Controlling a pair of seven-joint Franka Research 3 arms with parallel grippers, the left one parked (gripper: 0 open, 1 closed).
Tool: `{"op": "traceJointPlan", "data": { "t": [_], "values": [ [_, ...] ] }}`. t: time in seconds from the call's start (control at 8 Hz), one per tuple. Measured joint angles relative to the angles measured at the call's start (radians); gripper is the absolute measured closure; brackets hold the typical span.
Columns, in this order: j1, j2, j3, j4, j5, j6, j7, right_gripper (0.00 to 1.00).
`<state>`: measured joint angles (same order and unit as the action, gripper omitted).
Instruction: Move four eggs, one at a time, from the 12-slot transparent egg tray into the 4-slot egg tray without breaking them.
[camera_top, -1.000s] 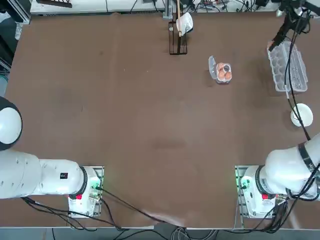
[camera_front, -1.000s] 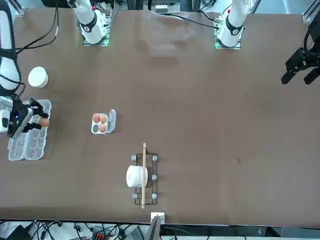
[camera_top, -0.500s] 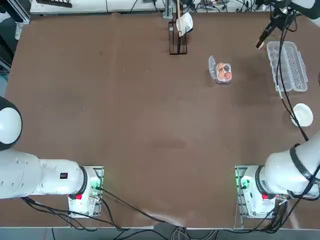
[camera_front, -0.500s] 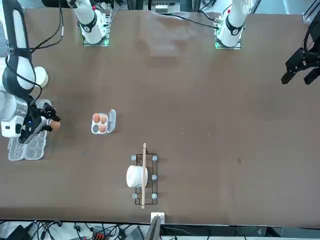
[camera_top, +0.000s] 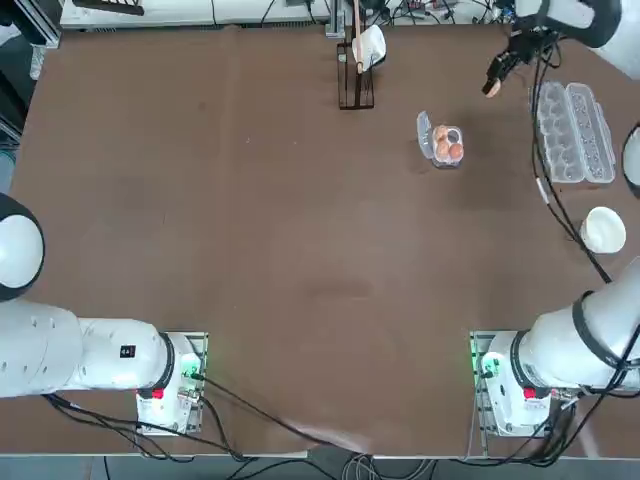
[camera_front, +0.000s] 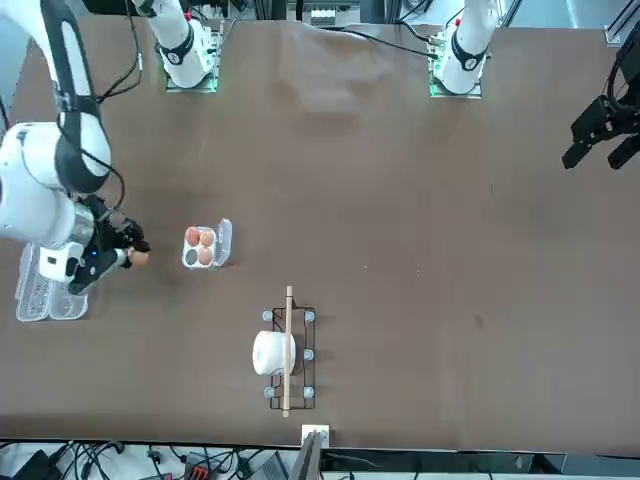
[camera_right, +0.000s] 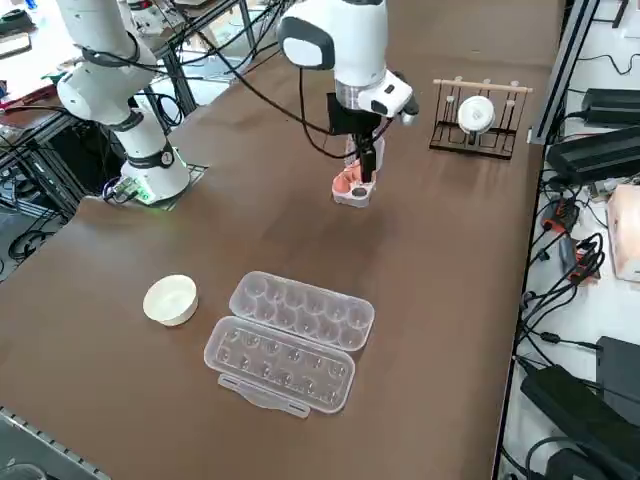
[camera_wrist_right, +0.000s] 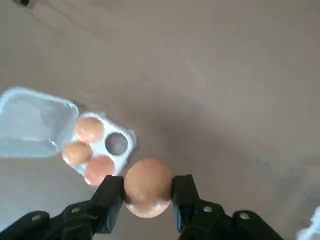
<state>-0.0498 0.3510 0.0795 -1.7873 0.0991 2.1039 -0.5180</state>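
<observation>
as the right claw (camera_wrist_right: 148, 196) grips the last egg (camera_wrist_right: 147, 186) across its middle near the 4-slot egg tray (camera_wrist_right: 119, 144), we judge it brittle, light and slippery.

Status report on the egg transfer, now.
Right gripper jaws shut on egg, in the air between the trays. 4-slot egg tray: three eggs in, one cup free. 12-slot transparent egg tray empty. Nothing in the way.

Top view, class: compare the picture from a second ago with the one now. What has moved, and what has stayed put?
The right gripper, shut on an egg, has carried it from above the long clear tray towards the small tray, and has not let go. The small tray keeps three eggs and one free cup. Both trays, the white bowl and the rack stayed put.
</observation>
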Motion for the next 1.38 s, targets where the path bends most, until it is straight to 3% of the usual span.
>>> {"op": "traceJointPlan", "data": {
  "t": [0.62,1.38],
  "values": [
    [0.118,0.025,-0.001,-0.121,-0.051,0.191,0.256,0.43],
    [0.125,0.026,-0.005,-0.207,-0.059,0.276,0.272,0.43]
  ]
}}
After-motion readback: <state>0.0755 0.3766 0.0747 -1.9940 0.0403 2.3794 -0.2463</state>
